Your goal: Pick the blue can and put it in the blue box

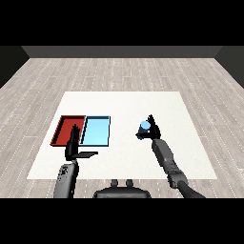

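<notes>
A blue can stands upright on the white table, right of the middle. My right hand is at the can's right side with its fingers still open. The light blue tray lies left of the can with nothing in it. My left hand hovers over the near edge of the trays, fingers straight up and thumb stretched to the right, holding nothing.
The red tray lies against the light blue tray's left side. A stretch of bare table separates the can from the trays. Grey wooden floor surrounds the table.
</notes>
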{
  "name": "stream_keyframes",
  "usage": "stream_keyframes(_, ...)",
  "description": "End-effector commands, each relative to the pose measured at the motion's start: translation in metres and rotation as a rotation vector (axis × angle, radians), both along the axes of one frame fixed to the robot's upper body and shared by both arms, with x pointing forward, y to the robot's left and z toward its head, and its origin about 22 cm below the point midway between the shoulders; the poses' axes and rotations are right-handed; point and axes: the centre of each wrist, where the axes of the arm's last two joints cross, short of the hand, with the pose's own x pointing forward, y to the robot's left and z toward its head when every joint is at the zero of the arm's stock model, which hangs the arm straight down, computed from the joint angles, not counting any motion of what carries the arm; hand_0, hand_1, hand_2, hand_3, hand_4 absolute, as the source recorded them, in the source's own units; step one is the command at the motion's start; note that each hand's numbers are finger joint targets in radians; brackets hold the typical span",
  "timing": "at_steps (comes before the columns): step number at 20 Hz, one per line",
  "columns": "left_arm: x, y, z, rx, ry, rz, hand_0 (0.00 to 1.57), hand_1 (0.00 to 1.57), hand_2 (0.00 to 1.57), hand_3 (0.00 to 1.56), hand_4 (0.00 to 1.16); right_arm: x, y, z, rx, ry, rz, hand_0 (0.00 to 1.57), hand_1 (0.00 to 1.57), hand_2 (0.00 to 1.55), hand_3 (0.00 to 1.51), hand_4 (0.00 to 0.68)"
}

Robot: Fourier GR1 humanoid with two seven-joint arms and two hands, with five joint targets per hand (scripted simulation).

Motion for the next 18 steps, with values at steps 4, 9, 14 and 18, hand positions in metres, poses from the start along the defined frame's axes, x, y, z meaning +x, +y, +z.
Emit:
stream_keyframes(4, -0.002, -0.010, 0.006, 0.009, 0.000, 0.009, 0.00, 0.00, 0.00, 0.00, 0.00, -0.003, -0.004, 0.002, 0.011, 0.018, 0.015, 0.00, 0.00, 0.00, 0.00, 0.000)
stream_keyframes(9, -0.008, 0.000, -0.011, -0.003, 0.018, 0.006, 0.00, 0.00, 0.00, 0.00, 0.00, 0.014, 0.021, 0.009, -0.029, 0.024, 0.013, 0.00, 0.00, 0.00, 0.00, 0.000)
stream_keyframes(14, 0.006, -0.001, 0.009, 0.007, -0.005, -0.003, 0.00, 0.00, 0.00, 0.00, 0.00, 0.009, 0.015, 0.004, -0.061, 0.034, -0.065, 0.88, 0.88, 1.08, 0.95, 0.000)
stream_keyframes(18, 0.011, -0.011, 0.005, -0.019, -0.011, -0.008, 0.00, 0.00, 0.00, 0.00, 0.00, 0.012, 0.012, 0.002, -0.126, 0.106, -0.118, 1.47, 1.47, 1.47, 1.45, 0.536)
